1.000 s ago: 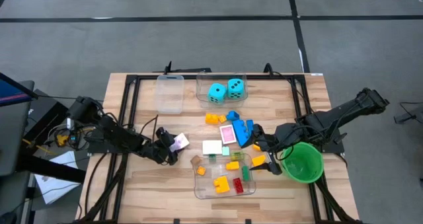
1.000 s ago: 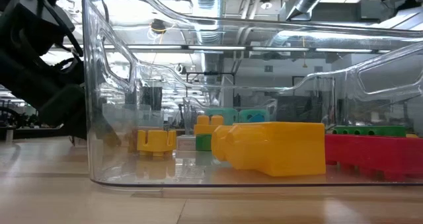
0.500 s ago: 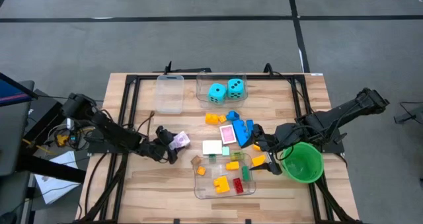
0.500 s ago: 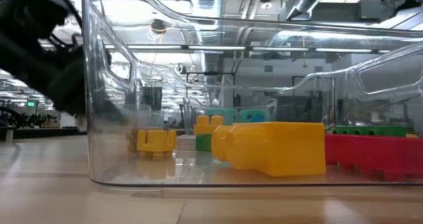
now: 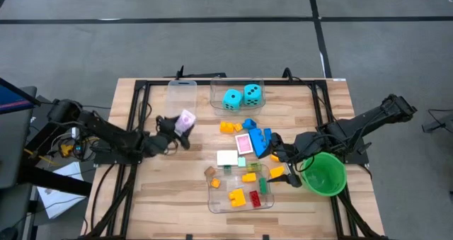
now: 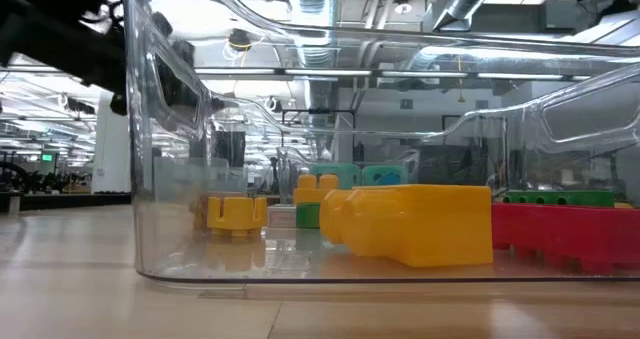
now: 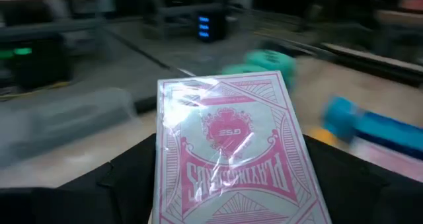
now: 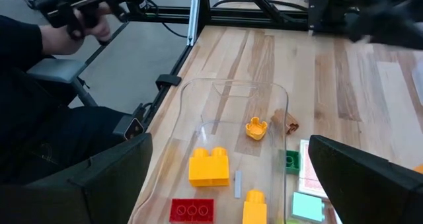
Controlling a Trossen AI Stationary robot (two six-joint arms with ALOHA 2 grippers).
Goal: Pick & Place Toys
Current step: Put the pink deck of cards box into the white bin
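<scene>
My left gripper (image 5: 181, 122) hangs above the table's left middle, next to an empty clear tub (image 5: 182, 100), and is shut on a pink-backed pack of cards (image 7: 228, 151). My right gripper (image 5: 284, 170) hovers open over the near clear tub (image 8: 231, 92), between it and the green bowl (image 5: 325, 173). Yellow, red, orange and green bricks (image 5: 244, 187) lie in that tub. Two cyan dice (image 5: 242, 95) sit in the far tub. Blue bricks (image 5: 258, 137), an orange brick (image 5: 227, 127) and cards (image 5: 244, 144) lie loose on the table. My left gripper pinches the pack of cards between its two fingers, which stand at the pack's two long edges (image 7: 162, 184). The pack's pink back faces the wrist camera and its far end (image 7: 221, 85) sticks out past the fingers. It is lifted clear of the table (image 5: 185, 118).
A black frame (image 5: 141, 91) rims the wooden table. In the low view the near tub's wall (image 6: 135, 179) stands close in front, with a yellow brick (image 6: 410, 224) and a red one (image 6: 565, 234) inside. A person's hands (image 8: 86, 12) show beyond the table's edge.
My left gripper has risen and gone toward the table's far edge, up beside the empty tub, turning as it went. It has kept the pack of cards, which is now lifted clear of the table. My right gripper has kept still.
</scene>
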